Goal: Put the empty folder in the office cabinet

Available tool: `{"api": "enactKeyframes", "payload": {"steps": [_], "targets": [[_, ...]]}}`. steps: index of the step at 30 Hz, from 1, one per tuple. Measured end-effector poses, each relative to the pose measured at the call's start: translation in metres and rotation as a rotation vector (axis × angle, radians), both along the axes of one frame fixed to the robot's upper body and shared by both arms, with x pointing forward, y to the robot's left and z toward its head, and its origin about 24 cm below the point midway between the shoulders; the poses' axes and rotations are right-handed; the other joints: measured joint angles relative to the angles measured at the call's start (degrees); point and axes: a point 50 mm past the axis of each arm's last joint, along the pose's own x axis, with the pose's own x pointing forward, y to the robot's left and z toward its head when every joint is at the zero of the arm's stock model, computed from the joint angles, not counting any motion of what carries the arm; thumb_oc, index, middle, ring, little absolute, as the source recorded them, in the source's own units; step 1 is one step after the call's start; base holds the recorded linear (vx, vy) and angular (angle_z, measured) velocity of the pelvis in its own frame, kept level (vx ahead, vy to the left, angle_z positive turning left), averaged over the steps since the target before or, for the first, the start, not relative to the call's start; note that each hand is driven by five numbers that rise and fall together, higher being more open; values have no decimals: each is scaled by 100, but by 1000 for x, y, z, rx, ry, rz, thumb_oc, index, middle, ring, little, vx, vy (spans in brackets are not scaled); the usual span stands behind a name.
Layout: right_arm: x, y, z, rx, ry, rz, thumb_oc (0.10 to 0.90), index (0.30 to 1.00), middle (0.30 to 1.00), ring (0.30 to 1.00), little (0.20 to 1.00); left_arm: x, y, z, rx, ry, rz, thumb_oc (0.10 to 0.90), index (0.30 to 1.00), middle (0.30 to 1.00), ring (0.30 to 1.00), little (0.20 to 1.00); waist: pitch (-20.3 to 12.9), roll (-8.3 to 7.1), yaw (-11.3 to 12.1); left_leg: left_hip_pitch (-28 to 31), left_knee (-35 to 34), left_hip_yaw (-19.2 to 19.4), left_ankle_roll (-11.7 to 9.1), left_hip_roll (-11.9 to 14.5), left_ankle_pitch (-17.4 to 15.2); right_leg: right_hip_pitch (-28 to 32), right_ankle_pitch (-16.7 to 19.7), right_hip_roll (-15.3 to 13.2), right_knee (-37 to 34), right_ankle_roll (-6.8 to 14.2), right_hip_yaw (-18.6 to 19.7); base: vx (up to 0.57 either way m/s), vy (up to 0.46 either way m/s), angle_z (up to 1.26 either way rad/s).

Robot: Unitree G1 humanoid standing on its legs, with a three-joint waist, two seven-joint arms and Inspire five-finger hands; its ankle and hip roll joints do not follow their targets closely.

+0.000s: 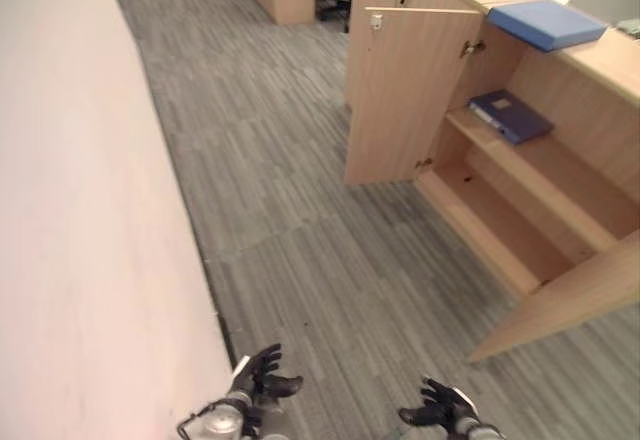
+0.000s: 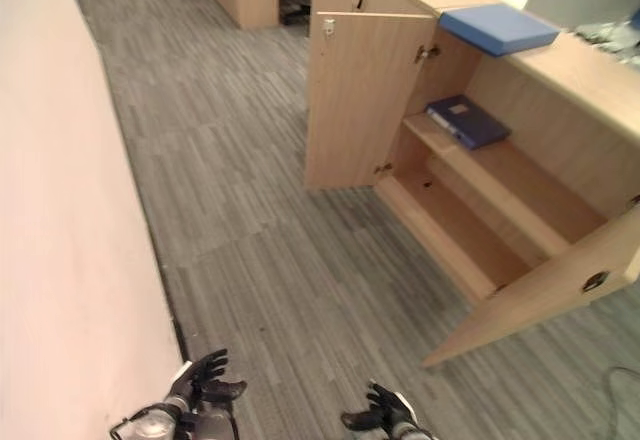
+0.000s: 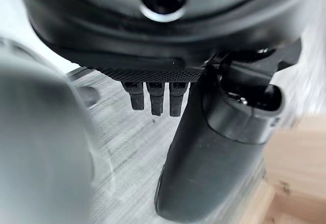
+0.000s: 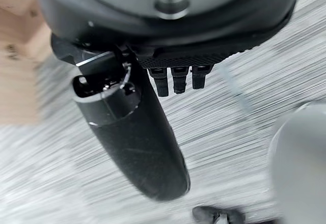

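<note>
Folder (image 1: 510,115), dark blue, lies flat on upper shelf (image 1: 545,175) inside cabinet (image 1: 560,210), near shelf's far end. Both cabinet doors open: far door (image 1: 405,95) stands out into aisle, near door (image 1: 560,305) swung toward robot. Light blue box (image 1: 547,23) sits on cabinet top, above folder. Left hand (image 1: 258,375) and right hand (image 1: 438,407) low over grey floor (image 1: 300,210), well apart from cabinet, fingers loosely spread, holding nothing. Pale wall (image 1: 80,210) runs along left.
</note>
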Motion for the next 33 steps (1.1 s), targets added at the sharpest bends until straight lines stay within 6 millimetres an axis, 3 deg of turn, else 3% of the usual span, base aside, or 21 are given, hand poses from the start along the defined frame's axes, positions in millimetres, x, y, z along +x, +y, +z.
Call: {"api": "enactKeyframes", "payload": {"steps": [1,2,3,4,6,8,9,11,13,15,16,18,20,21,22,24,27,29,31,32,33], "targets": [[1,-12,3,-26,-7,17,800,900,900,900,900,0,-10,-1,-21,-10,-19,800,900,900,900,900,-57,307,87,170,-565,-19,132,-143,14,-215,340,73,593,211,152,259,112,-47],[7,-21,8,-49,-35,31,800,900,900,900,900,-7,-16,-5,-41,3,-28,800,900,900,900,900,-126,662,81,350,-794,-84,582,-196,-48,-298,402,178,989,278,46,539,281,-18],[16,-9,10,-32,-61,31,800,900,900,900,900,-10,-8,-7,-19,35,-23,800,900,900,900,900,-162,434,-114,348,-634,101,254,-413,-363,-386,348,-10,1377,246,212,397,289,8],[27,-8,16,-28,-108,44,800,900,900,900,900,-6,-6,-7,4,44,-16,800,900,900,900,900,-140,346,-230,594,-929,194,479,-794,-398,-872,39,-54,2026,251,218,528,342,33],[49,-11,27,-30,-179,57,800,900,900,900,900,-11,-9,-11,2,69,-17,800,900,900,900,900,-4,675,-393,1203,-1555,187,684,-970,-329,-1423,-739,100,2080,7,-323,394,166,-14],[48,-10,28,-28,-188,59,800,900,900,900,900,-21,-11,-14,-1,93,-30,800,900,900,900,900,17,897,-555,1650,-1983,159,705,-969,-317,-1814,-1173,115,1541,-161,-1073,322,59,-10],[49,-10,29,-27,-193,59,800,900,900,900,900,-23,-12,-15,-6,93,-32,800,900,900,900,900,1,1014,-597,1808,-2097,137,707,-966,-319,-1889,-1184,117,1146,-207,-1264,402,7,29],[35,-13,21,-35,-141,47,800,900,900,900,900,-26,-13,-15,-10,89,-31,800,900,900,900,900,-7,997,-822,2080,-2273,44,679,-925,-379,-2360,-847,77,-478,-282,-1819,412,-20,49],[25,-16,17,-41,-104,39,800,900,900,900,900,-28,-12,-15,-11,94,-32,800,900,900,900,900,-2,862,-864,2278,-2413,30,570,-966,-422,-2591,-362,74,-998,-233,-1965,407,-74,37],[9,-23,11,-51,-61,15,800,900,900,900,900,-44,-12,-24,3,160,-41,800,900,900,900,900,-10,658,-1024,2660,-2444,-196,220,-1035,-702,-2565,274,-102,-2134,-244,-2159,418,-94,41],[7,-26,10,-55,-51,0,800,900,900,900,900,-48,-12,-26,4,184,-38,800,900,900,900,900,4,629,-1075,2779,-2445,-254,106,-1031,-796,-2512,572,-135,-2521,-277,-2166,358,-106,31],[8,-35,12,-74,-55,-28,800,900,900,900,900,-50,-15,-28,-2,199,-52,800,900,900,900,900,46,734,-1178,2965,-2390,-392,-124,-864,-879,-2098,1343,-23,-2818,-307,-2399,373,-125,30],[9,-61,19,-130,-71,-71,800,900,900,900,900,-40,-34,-28,-41,176,-95,800,900,900,900,900,133,1240,-1328,2961,-2285,-432,-352,-450,-1072,-2048,1193,98,-2438,-381,-2773,196,-76,58],[8,-75,23,-167,-70,-96,800,900,900,900,900,-33,-44,-26,-68,155,-116,800,900,900,900,900,198,1358,-1354,3002,-2179,-422,-405,-441,-912,-2025,1212,116,-2145,-839,-2767,482,-218,58],[9,-88,27,-205,-72,-98,800,900,900,900,900,-27,-52,-23,-86,125,-127,800,900,900,900,900,235,1459,-1324,3178,-2113,-322,-505,-476,-747,-1976,922,79,-1816,-1139,-2762,580,-269,47],[13,-94,32,-215,-93,-113,800,900,900,900,900,-21,-51,-21,-78,102,-132,800,900,900,900,900,330,1315,-1471,3301,-1730,-422,-821,-519,-563,-1878,376,-210,-1055,-1181,-2836,267,-154,32],[20,-95,36,-219,-128,-105,800,900,900,900,900,-19,-49,-20,-78,97,-121,800,900,900,900,900,344,1280,-1493,3549,-1442,-409,-993,-479,-487,-1803,-271,-394,-404,-1059,-2850,342,-294,-2],[16,-93,33,-211,-108,-95,800,900,900,900,900,-19,-47,-20,-73,95,-112,800,900,900,900,900,327,1298,-1486,3355,-1010,-521,-1134,-346,-430,-1765,-407,-358,-308,-1122,-2821,314,-337,1],[16,-88,31,-195,-96,-72,800,900,900,900,900,-25,-44,-23,-67,122,-95,800,900,900,900,900,329,1291,-1500,3247,-627,-701,-1396,-222,-160,-1658,-402,-317,-336,-1155,-2842,241,-342,-19],[15,-86,30,-189,-89,-57,800,900,900,900,900,-30,-42,-27,-60,152,-86,800,900,900,900,900,350,1257,-1547,3260,-497,-793,-1408,-206,72,-1686,-401,-367,-55,-1223,-2826,263,-322,-16],[15,-83,30,-185,-89,-44,800,900,900,900,900,-33,-40,-29,-53,174,-81,800,900,900,900,900,428,1095,-1638,3235,-286,-851,-1406,-235,289,-1898,-487,-466,510,-1275,-2846,176,-196,-20]]}}
